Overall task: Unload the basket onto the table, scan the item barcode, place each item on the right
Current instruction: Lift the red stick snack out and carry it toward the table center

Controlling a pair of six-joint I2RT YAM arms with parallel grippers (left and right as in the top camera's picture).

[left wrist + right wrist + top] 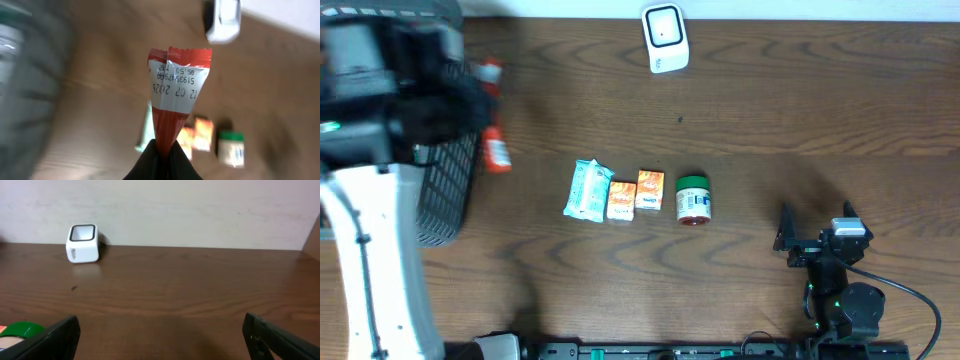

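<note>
A red and white packet with a printed date code hangs upright in the left wrist view, and my left gripper is shut on its lower end. From overhead the same packet is in the air beside the basket at the far left. The white scanner stands at the table's back edge, apart from the packet, and it also shows as the scanner and the scanner in the wrist views. My right gripper is open at the front right, with only bare table between its fingers.
A grey mesh basket stands at the left edge under the left arm. In a row at mid-table lie a teal pack, two orange boxes and a green-lidded jar.
</note>
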